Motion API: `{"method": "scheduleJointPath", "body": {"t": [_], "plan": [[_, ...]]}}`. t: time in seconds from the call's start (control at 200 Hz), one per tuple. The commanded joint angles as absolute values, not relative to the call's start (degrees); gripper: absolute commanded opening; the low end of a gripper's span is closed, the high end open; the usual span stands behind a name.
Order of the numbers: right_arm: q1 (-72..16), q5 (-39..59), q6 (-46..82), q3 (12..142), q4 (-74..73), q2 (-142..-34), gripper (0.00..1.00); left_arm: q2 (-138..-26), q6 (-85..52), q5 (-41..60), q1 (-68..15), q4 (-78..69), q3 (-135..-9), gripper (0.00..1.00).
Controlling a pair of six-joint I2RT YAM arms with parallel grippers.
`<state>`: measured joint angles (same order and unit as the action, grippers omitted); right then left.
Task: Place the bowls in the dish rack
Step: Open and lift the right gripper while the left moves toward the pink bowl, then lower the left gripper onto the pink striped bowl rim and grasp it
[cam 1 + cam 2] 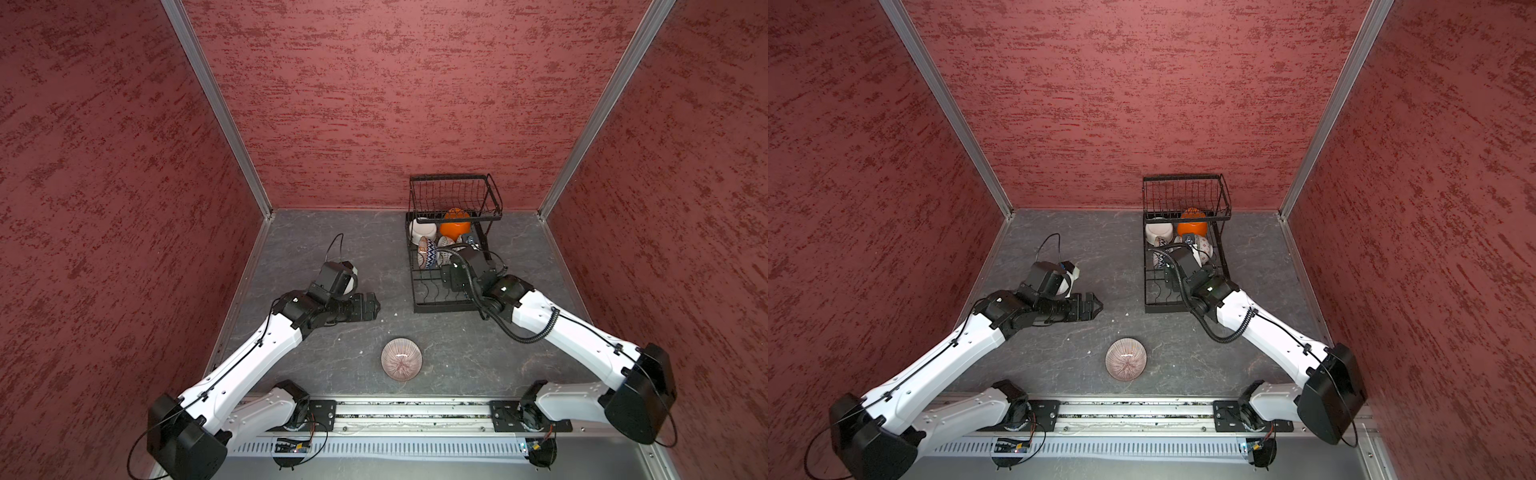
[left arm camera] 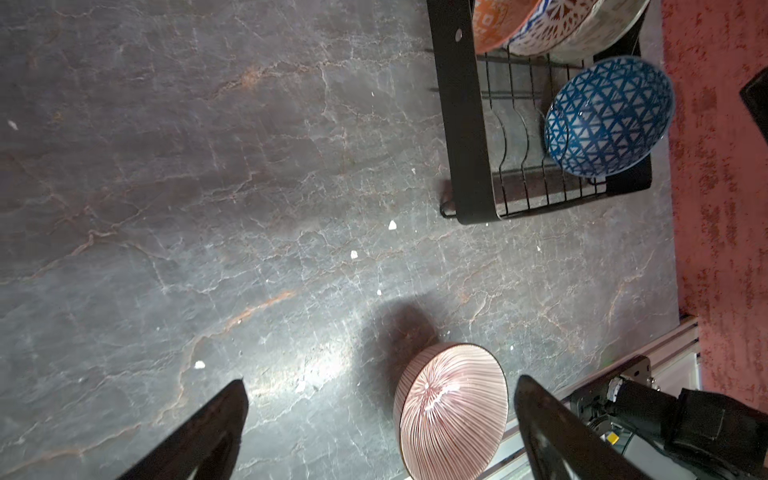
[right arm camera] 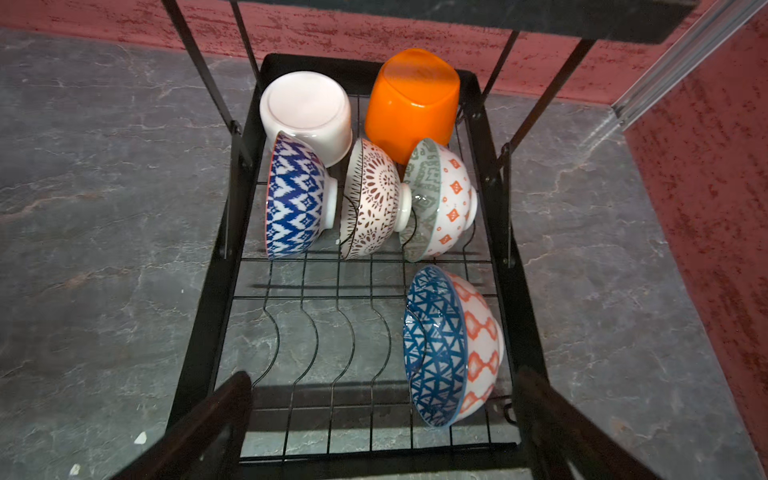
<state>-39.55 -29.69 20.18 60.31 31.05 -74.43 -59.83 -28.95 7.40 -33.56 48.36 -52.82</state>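
Note:
The black wire dish rack (image 1: 419,299) (image 3: 216,291) stands at the back right. Several bowls stand in it: white (image 3: 307,112), orange (image 3: 411,104), blue zigzag (image 3: 295,199), brown-patterned (image 3: 374,199), grey-green with red diamonds (image 3: 440,199) and blue-triangle (image 3: 436,345) (image 2: 609,114). A pink striped bowl (image 1: 401,358) (image 1: 1126,359) (image 2: 453,411) sits upright on the table, near the front. My right gripper (image 3: 382,415) hangs open over the rack's front end, holding nothing, the blue-triangle bowl beside one finger. My left gripper (image 1: 373,308) (image 2: 380,415) is open and empty, left of and behind the striped bowl.
Red textured walls enclose the grey stone-look table (image 1: 332,249) on three sides. The rack's raised upper basket (image 1: 455,195) overhangs its back half. A metal rail (image 1: 415,415) with the arm bases runs along the front edge. Small white chips (image 2: 392,225) lie on the table.

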Motion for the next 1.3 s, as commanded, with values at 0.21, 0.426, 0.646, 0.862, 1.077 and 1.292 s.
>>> {"method": "scheduleJointPath", "body": {"t": [0.21,0.426,0.646,0.862,1.077,1.292], "plan": [[-39.63,-24.98,22.49,55.82,29.93,-71.39,0.99,-61.42,-39.13,1.17,-47.60,58.83,-54.06,0.99],[-39.59,-23.91,22.02,55.54,28.97,-71.89,0.99,-68.25,-42.60,-1.46,-56.37,60.01,-55.25,0.93],[-39.61,-23.99,21.82,55.35,28.50,-72.50,0.99,-74.81,-44.54,-1.78,-59.20,57.00,-55.13,0.80],[-39.58,-23.69,22.31,54.57,28.36,-72.08,0.99,-79.67,-44.69,-1.03,-59.49,51.69,-53.98,0.73],[-39.64,-24.10,22.68,53.55,28.52,-70.93,0.99,-82.66,-44.65,-0.14,-59.39,48.44,-52.64,0.59],[-39.63,-24.32,22.76,53.86,30.08,-70.54,0.99,-85.32,-44.74,-2.66,-59.49,49.87,-53.43,0.44]]}}
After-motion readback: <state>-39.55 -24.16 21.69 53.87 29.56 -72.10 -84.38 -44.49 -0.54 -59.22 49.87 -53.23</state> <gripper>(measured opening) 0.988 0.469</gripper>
